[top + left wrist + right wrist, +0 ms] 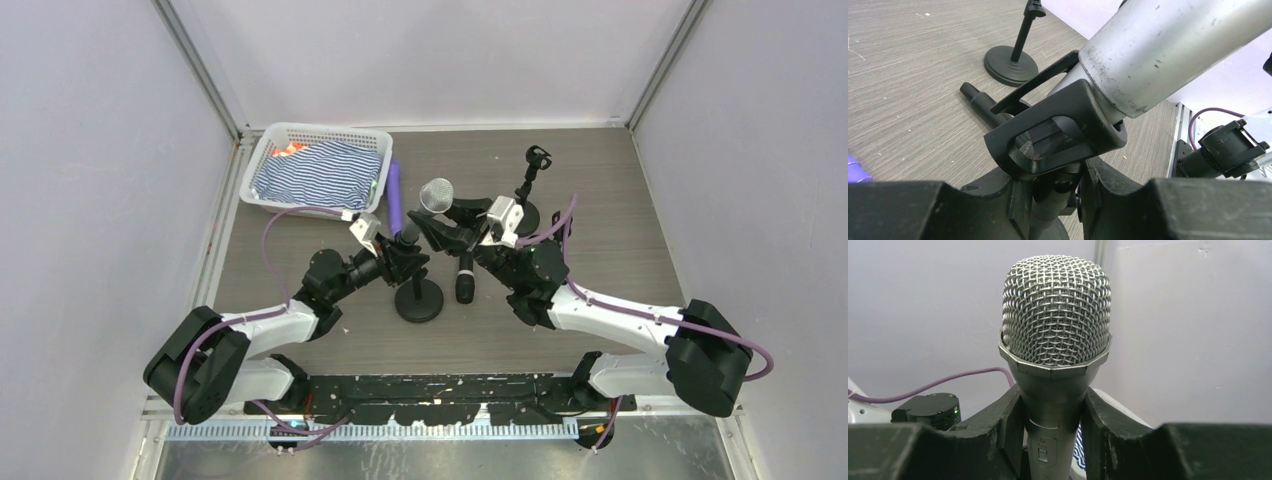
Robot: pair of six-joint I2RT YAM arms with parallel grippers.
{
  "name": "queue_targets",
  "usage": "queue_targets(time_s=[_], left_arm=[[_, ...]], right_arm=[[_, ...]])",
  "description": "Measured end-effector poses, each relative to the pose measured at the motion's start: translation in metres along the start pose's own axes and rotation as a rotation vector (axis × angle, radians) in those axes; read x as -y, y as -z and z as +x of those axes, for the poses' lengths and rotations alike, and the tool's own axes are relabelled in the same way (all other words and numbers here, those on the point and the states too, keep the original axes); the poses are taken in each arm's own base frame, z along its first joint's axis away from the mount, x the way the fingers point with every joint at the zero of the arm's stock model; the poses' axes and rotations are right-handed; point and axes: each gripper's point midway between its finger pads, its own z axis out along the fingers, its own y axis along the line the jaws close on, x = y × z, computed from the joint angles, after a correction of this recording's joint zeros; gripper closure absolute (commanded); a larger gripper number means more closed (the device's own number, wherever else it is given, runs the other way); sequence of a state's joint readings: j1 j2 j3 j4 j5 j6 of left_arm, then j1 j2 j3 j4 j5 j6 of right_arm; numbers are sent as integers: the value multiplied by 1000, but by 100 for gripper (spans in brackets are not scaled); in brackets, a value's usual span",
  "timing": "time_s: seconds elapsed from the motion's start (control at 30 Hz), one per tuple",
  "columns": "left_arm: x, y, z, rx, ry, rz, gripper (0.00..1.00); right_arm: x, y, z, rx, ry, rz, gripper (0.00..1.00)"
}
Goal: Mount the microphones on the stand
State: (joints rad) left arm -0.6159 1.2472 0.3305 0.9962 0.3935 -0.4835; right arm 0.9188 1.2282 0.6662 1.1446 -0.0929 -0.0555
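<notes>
R pincer point(452, 224) is clenching the silver mic point(437, 195) by its body, just under the mesh head. In the R wrist view the fingers point(1008, 425) are pressing on both sides of the handle, w/ the head standing upright mid-frame. In the top view the mic is sitting at centre, tilted, its tail end pointing down-left toward the clip point(1058, 135) of the near stand point(418, 300). The L wrist view is showing the silver barrel coming in from the upper right, its end meeting the black clip's mouth; can't tell how far in it's sitting. L pincer point(402, 254) is grasping the near stand at the neck just below the clip, its fingers closing on either side of the joint at the bottom of its own view. That stand's round base is resting on the bench point(620, 230) just below centre of the top view. The black mic point(465, 278) is lying flat on the bench just right of that base, btw the two arms and apart from both pincers. The far stand point(1011, 64) is standing upright at the upper left of the L wrist view; in the top view it's sitting right of centre, toward the upper part of the frame, partly behind the R wrist. A white basket point(320, 128) is sitting at the upper left of the top view, holding a striped cloth point(320, 172). A purple tube point(395, 195) is lying just beside the basket's right side.
</notes>
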Motion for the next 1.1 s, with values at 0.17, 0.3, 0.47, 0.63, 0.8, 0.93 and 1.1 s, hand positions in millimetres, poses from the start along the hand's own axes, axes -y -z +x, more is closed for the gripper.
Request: queue_targets(time_s=[0.17,0.3,0.47,0.63,0.8,0.93,1.1], left_arm=[[-1,0,0,1,6,-3,100],[-1,0,-1,2,7,-4,100],[-1,0,0,1,6,-3,100],[-1,0,0,-1,6,-1,100],[-2,1,0,0,6,-4,100],[-2,1,-1,2,7,-6,100],[-3,1,-1,3,10,-9,100]], right_arm=[[-5,7,2,-11,32,-34,99],[-9,11,5,-39,77,-66,99],[-11,13,11,-70,115,-80,99],[-12,14,17,-89,123,-82,99],[-11,12,23,-89,126,-72,99],[-10,9,25,-74,131,-67,99],[-11,10,30,-64,144,-65,99]])
